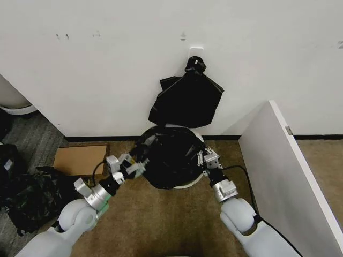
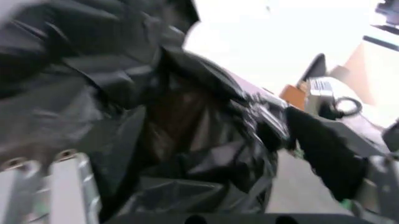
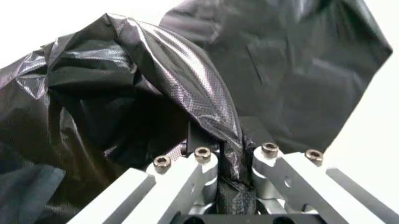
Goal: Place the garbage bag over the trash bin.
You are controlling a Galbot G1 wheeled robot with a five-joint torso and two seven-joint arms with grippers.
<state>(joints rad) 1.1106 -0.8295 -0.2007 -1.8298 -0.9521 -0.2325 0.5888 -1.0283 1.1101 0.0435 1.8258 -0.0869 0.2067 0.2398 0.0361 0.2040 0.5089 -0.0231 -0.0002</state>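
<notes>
**Pulling the bag down over the bin**

We see the garbage bag (image 1: 170, 160) draped over the top of the trash bin (image 1: 188, 184), which stands on the floor by the far wall. Only a bit of white rim peeks out at the near side.

Our left gripper (image 1: 135, 163) is at the bag's left edge, and it is open. Our right gripper (image 3: 236, 184) is at the right edge, pinched tight on a fold of the bag.

To do this well, we think both sides should go out and down together, slowly, so the thin bag does not rip or slip off.

The bag's mouth points up. Its long way runs left to right, from gripper to gripper
</notes>
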